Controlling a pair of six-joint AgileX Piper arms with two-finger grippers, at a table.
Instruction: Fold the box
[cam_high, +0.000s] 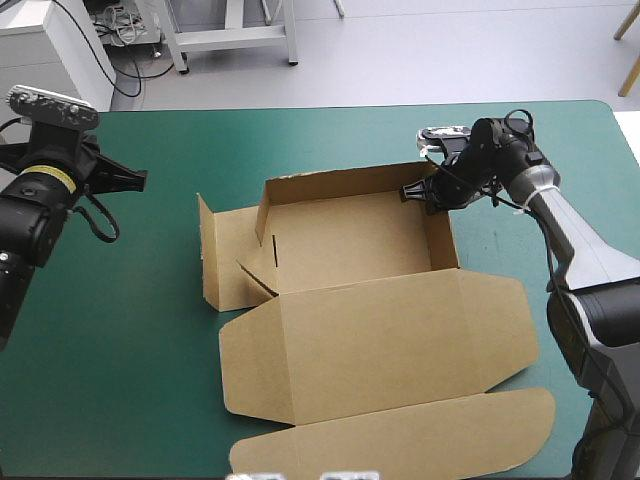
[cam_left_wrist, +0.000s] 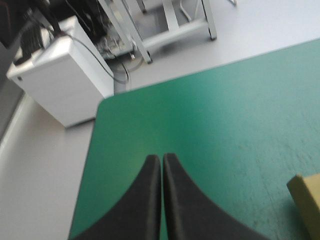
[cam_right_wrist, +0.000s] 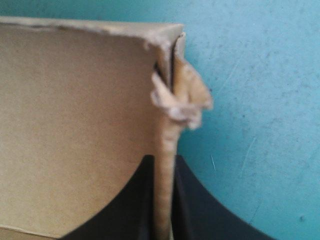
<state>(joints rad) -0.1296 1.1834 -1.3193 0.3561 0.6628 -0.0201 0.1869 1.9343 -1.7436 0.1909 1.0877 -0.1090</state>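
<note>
While the brown box (cam_high: 350, 235) lay half built at the middle of the teal-green cover (cam_high: 120, 350), the right gripper (cam_right_wrist: 164, 160) pinched its right wall (cam_high: 441, 238) close to the far right corner, black fingers all but closed with the board between them; the far wall (cam_high: 335, 185) stood upright as well, the left side panel (cam_high: 222, 265) leaned outward untucked, and the lid (cam_high: 380, 340) lay flat toward the near edge. The left gripper (cam_left_wrist: 161, 157) hung over bare cover well off to the box's left, its fingers pressed together on nothing.

The step looked to be seating the right wall at that corner; done well, it called for a steady pinch and a straight push along the fold line, not a twist, because the board at the corner (cam_right_wrist: 182, 102) was already frayed and crumpled and would likely tear further under sideways load. The tray had nothing bracing it; a hard push from the right could slide it across the cover, so the idle arm would probably serve best steadying the left side before that panel was raised.
</note>
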